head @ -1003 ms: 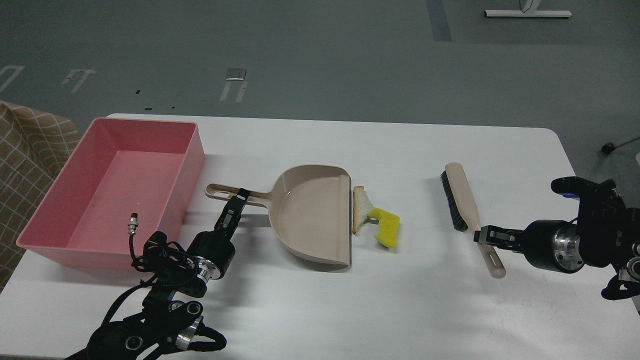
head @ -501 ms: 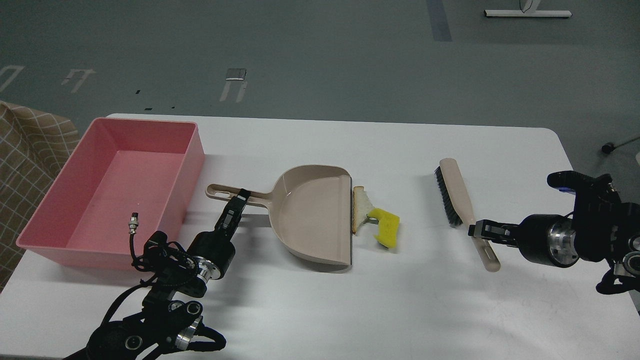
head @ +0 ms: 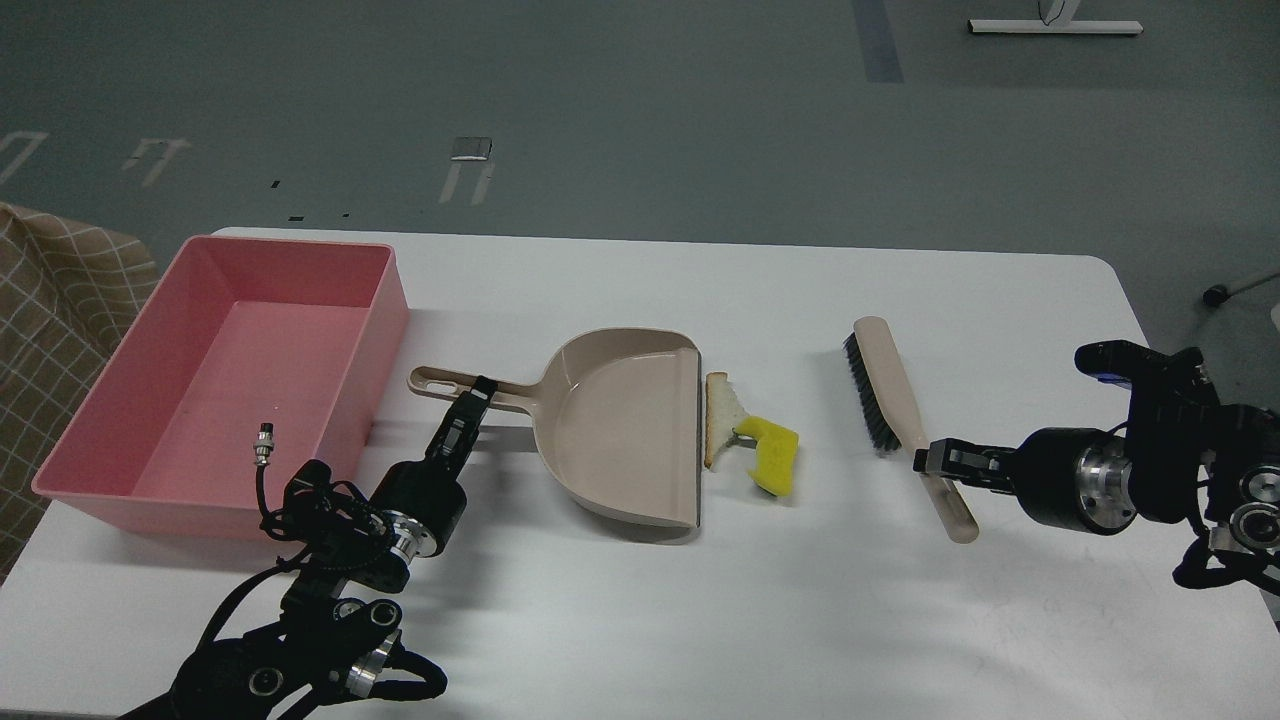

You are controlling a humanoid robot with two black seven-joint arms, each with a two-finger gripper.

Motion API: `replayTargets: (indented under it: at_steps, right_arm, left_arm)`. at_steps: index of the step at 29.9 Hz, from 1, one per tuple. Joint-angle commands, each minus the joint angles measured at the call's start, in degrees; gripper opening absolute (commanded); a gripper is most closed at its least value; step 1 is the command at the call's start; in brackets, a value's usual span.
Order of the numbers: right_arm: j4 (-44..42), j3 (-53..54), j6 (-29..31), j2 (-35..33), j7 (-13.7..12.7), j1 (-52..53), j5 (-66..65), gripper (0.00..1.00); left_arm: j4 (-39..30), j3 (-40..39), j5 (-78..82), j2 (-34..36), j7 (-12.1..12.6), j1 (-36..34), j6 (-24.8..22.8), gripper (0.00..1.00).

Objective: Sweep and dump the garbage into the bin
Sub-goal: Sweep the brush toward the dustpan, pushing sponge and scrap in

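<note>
The garbage lies just right of the dustpan's mouth: a white bread wedge with brown crust, and a yellow sponge chunk touching its right side. The beige dustpan rests on the white table. My left gripper is shut on the dustpan's handle. My right gripper is shut on the handle of the beige black-bristled brush, which sits right of the garbage with a gap between them. The pink bin stands at the left, and no scraps show inside it.
A checked brown cloth shows beyond the table's left edge. The grey floor lies behind the table. A white stretch of table runs along the front between my two arms.
My right gripper has carried the brush leftward toward the garbage. The left gripper, dustpan and scraps have hardly moved.
</note>
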Motion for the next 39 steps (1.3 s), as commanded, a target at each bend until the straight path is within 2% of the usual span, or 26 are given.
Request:
replayTargets:
  at_steps: [1, 11, 31, 39]
  right_arm:
    - [1.48, 0.13, 0.00, 0.12, -0.18, 0.02, 3.37, 0.00]
    - [4.91, 0.22, 0.00, -0.49, -3.34, -0.33, 7.42, 0.00]
    - [5.79, -0.39, 0.00, 1.17, -3.52, -1.04, 10.06, 0.00]
    - [5.70, -0.30, 0.00, 2.14, -3.52, -0.77, 10.41, 0.00]
  left_arm:
    - [0.00, 0.00, -0.08, -0.01, -0.02, -0.08, 0.00, 0.00]
    - [0.00, 0.00, 0.01, -0.01, -0.02, -0.08, 0.00, 0.00]
    - [0.00, 0.00, 0.01, -0.01, -0.19, -0.08, 0.00, 0.00]
    - [0.00, 0.00, 0.10, 0.25, -1.07, -0.08, 0.00, 0.00]
